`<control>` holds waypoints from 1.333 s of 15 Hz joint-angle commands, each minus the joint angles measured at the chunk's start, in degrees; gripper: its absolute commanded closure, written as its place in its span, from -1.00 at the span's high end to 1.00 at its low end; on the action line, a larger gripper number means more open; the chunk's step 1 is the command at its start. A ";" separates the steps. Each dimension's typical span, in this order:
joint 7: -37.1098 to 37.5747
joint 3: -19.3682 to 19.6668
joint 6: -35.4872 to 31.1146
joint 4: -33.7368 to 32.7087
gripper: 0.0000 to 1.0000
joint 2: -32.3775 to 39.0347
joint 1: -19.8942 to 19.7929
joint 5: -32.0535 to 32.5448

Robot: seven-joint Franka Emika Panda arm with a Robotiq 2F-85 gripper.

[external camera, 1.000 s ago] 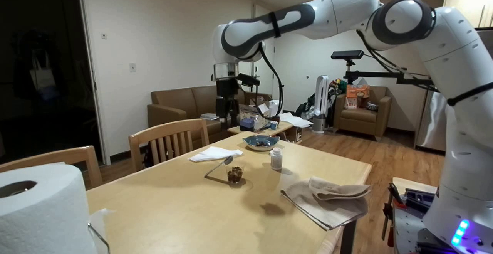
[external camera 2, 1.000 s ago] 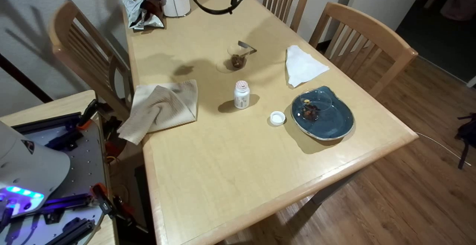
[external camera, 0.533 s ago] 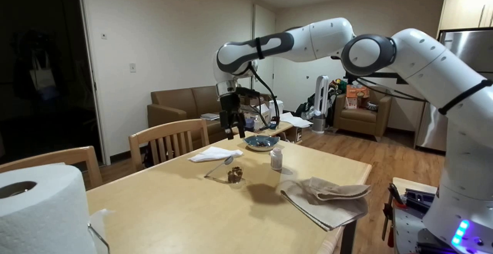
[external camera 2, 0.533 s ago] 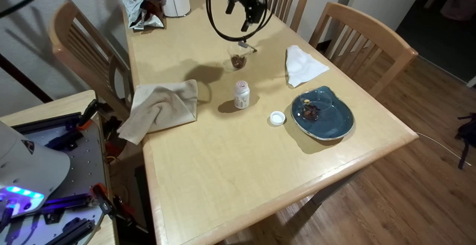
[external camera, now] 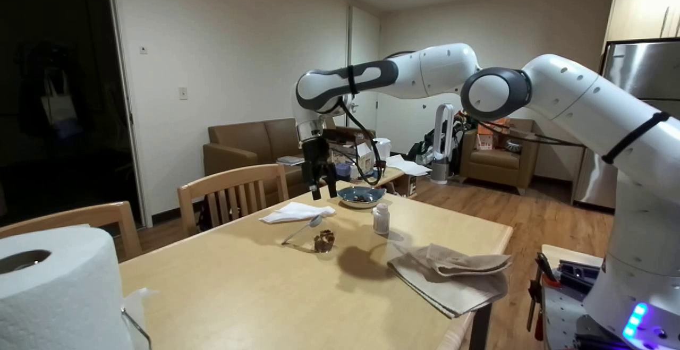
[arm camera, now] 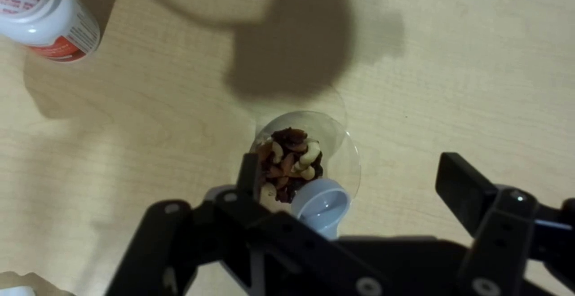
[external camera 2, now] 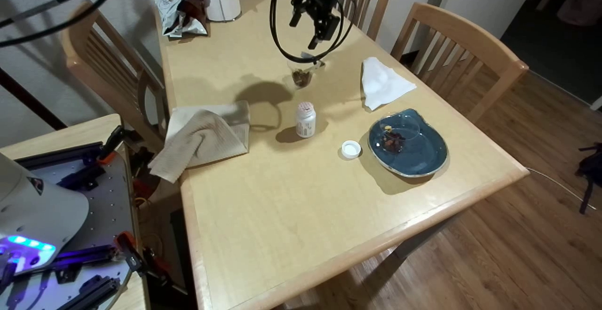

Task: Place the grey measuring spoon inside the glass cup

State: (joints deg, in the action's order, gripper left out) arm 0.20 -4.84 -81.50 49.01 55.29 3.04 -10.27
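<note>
The clear glass cup [arm camera: 338, 152] is standing upright, partly filled. The grey measuring spoon [arm camera: 321, 207] is leaning beside it, scoop raised at its rim.

Pincer [external camera: 324, 193] aloft, spoon [external camera: 315, 221] tilted, perhaps touching cup [external camera: 326, 227]

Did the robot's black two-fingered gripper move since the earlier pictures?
Yes, down: in an exterior view, the gripper appears lower relative to the shallow glazed blue dish.

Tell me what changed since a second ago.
The gripper came down toward the table, nearer the cup and spoon, mostly in the first half second. Nothing was grabbed or let go; it's open and empty. The cup, spoon, bottle, blue dish, napkin and cloth stayed put.
</note>
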 commanded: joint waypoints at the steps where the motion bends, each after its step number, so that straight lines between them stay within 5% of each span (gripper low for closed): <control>1: -3.19 -0.22 -1.77 -0.25 1.00 0.43 0.01 0.69; 11: -22.10 -0.31 12.09 -3.66 1.00 2.68 0.43 4.15; 20: -20.94 -0.13 11.36 -0.42 1.00 1.21 0.27 3.16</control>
State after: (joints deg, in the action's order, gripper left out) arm -20.74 -4.97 -70.14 48.60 56.50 3.31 -7.11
